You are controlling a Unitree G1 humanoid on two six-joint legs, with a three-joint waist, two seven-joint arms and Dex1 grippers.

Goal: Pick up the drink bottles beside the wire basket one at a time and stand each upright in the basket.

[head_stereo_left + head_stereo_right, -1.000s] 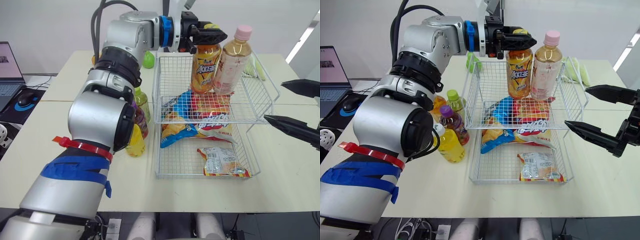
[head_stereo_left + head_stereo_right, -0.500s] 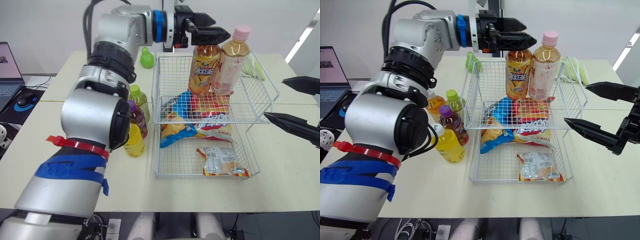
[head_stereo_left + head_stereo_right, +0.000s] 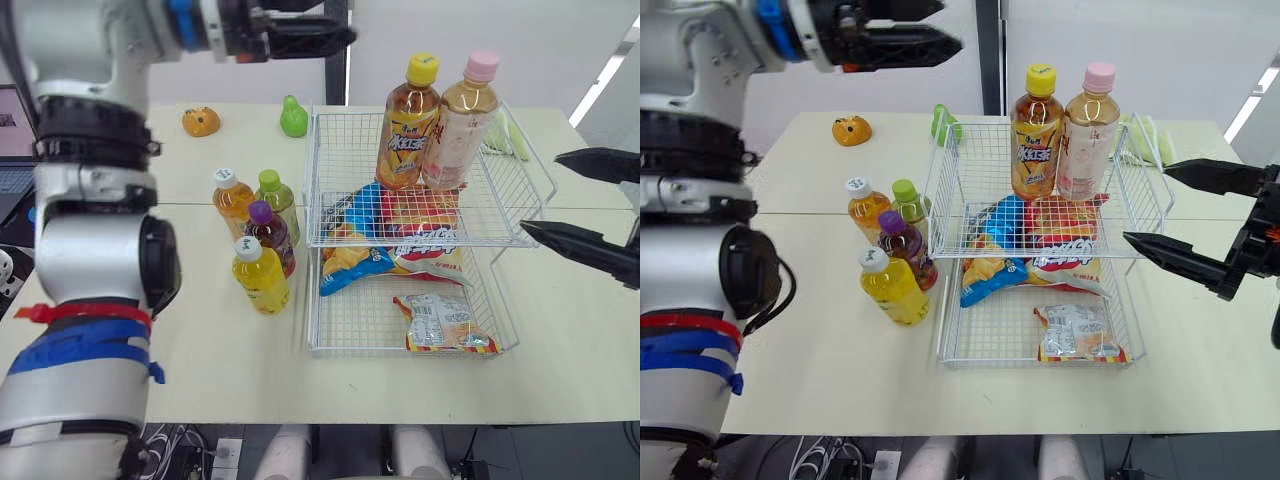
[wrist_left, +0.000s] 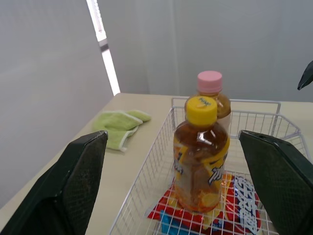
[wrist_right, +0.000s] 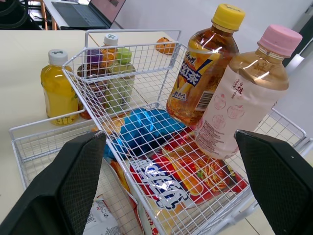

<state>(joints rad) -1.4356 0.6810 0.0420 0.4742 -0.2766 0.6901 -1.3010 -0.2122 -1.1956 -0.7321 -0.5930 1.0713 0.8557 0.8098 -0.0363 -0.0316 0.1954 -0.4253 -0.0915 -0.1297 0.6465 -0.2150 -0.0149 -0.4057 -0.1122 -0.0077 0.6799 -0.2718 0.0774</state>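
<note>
Bottles first: a yellow-capped tea bottle (image 3: 1037, 140) and a pink-capped bottle (image 3: 1085, 140) stood upright, side by side and touching, at the back of the upper tier of the wire basket (image 3: 945, 200). Four more bottles stood on the table (image 3: 840, 380) in a tight cluster just left of the basket: an orange drink with a white cap (image 3: 866, 210), a green-capped bottle (image 3: 910, 205), a purple-capped bottle (image 3: 905, 250) and a yellow juice with a white cap (image 3: 890, 288) nearest me. I saw the left gripper (image 3: 948, 27) up high over the back of the table, near the basket's back left corner, fingers spread wide and holding nothing. The right gripper (image 3: 1146, 203) hung just right of the basket's upper tier, not touching the wire, fingers also spread with nothing between them. Lower tier held a blue snack bag (image 3: 1000, 235) and a red snack bag (image 3: 1065, 220) lying flat beneath the upper tier's wire; a small packet (image 3: 1075, 335) lay there too. Far side of the table: an orange toy (image 3: 851, 130), a green pear-shaped toy (image 3: 293, 118) by the basket's back left corner, and a green cloth (image 4: 117, 125) behind the basket. A laptop (image 5: 85, 12) sat off to the left.
</note>
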